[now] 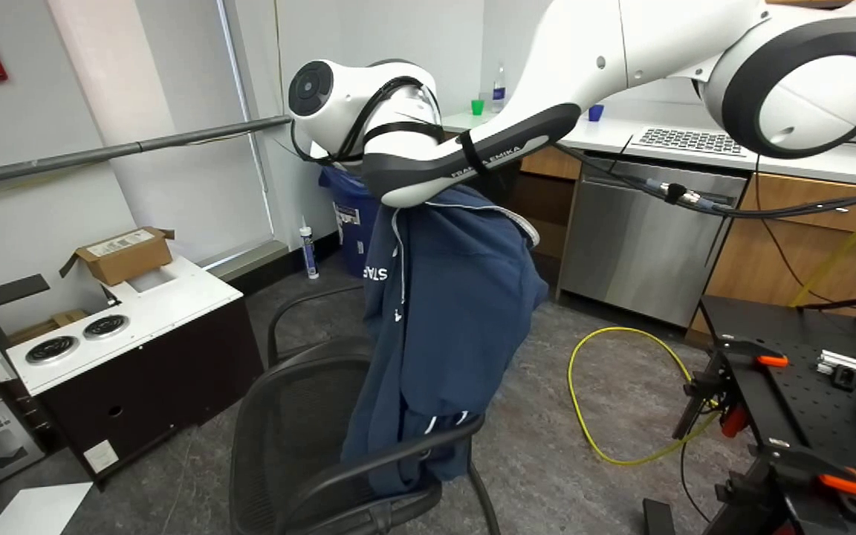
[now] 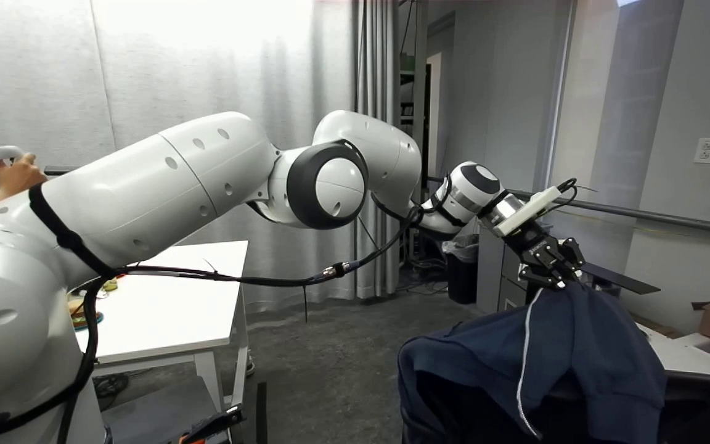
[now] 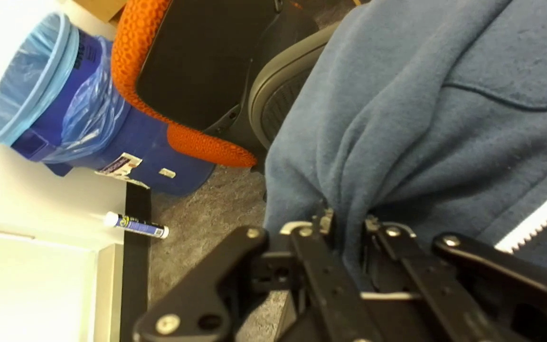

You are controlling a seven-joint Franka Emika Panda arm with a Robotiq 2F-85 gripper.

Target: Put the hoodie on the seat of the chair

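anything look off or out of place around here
Mainly the yellow cord, looped loose on the floor by the black table, where it might trip someone. A sealant-type tube stands on the floor near the blue bin, an odd spot. I see no spill or damage.

Hoodie (image 1: 465, 319): dk blue, wht zip & lettering. Top bunched, pinched betw. jaws; rest hangs in loose folds over blk chair (image 1: 272, 475), hiding most of its back. Seat (image 1: 313, 416): blk, mesh-like; lower folds overlap its edge from here, contact unclear.
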